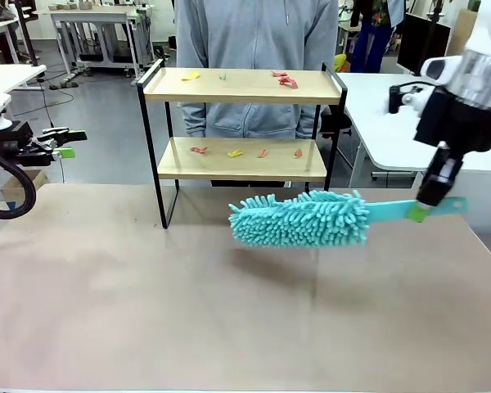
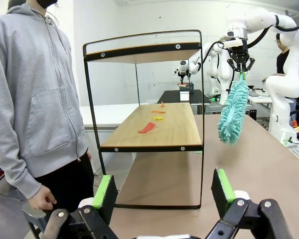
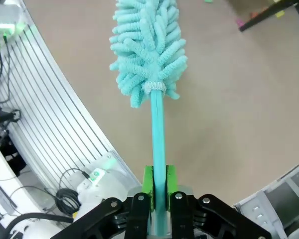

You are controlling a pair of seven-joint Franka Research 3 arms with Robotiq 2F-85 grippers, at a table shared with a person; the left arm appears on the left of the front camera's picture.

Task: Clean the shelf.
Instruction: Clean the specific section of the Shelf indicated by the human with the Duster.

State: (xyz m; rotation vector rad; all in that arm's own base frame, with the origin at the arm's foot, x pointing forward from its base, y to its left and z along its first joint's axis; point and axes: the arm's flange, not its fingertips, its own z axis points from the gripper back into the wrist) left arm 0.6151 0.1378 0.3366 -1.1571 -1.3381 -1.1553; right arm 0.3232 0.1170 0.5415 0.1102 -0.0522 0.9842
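Over the desk's (image 1: 147, 311) right edge, I am holding the right gripper (image 3: 158, 181) clamped on the stiff handle end of the duster (image 1: 303, 219), its soft head hovering before the shelf (image 1: 241, 86) at the far edge, which I am judging light, easily shoved, best steadied by its frame.

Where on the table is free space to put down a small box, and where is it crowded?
The table is bare from the shelf to the near edge, left of the duster. Crowded: both shelf boards carry coloured scraps, and the right gripper holds the duster before the lower board.
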